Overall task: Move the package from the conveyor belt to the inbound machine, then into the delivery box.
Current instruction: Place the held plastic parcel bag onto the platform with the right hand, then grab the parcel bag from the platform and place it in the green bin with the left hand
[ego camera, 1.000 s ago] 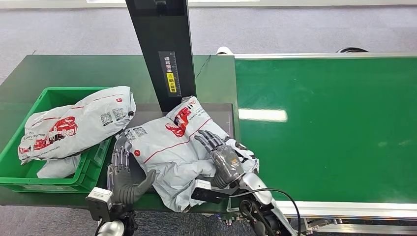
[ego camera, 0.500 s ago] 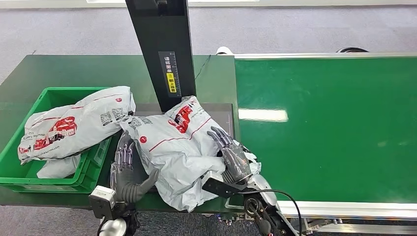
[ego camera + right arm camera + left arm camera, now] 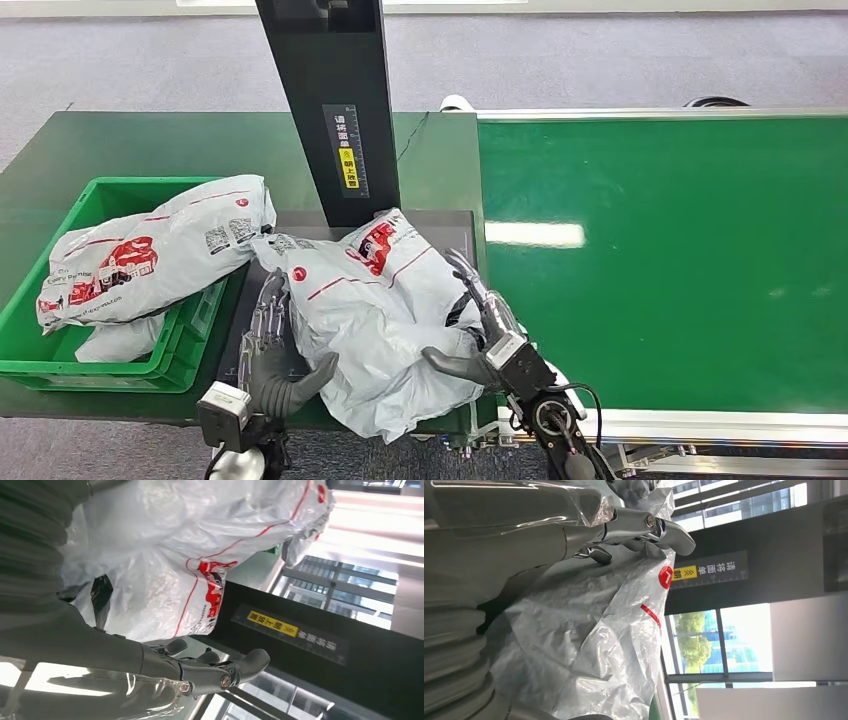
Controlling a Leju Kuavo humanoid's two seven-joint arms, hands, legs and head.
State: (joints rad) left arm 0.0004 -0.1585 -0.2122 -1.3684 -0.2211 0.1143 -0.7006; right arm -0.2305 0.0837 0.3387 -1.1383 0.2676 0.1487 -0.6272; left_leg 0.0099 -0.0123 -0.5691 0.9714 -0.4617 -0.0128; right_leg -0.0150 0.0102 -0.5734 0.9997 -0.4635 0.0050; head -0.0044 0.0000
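- Across the right half of the head view runs the green conveyor belt [image 3: 660,260], bare where it shows.
- Left of it rises the inbound machine's black post [image 3: 330,100], its dark platform [image 3: 455,235] at the foot.
- On that platform lies the grey poly-mailer package [image 3: 375,320], crumpled and bulging, its near edge drooping off the front (soft, light and slick, by my judgement, so it will sag and slide unless cradled from both sides).
- At far left sits the green delivery box [image 3: 60,360], with another mailer [image 3: 150,255] draped over its rim.
- Left hand [image 3: 272,345] presses the package's left flank, fingers spread, thumb on top.
- Right hand [image 3: 485,335] cups the right flank, fingers apart and thumb on top; together they hold it squeezed between them.
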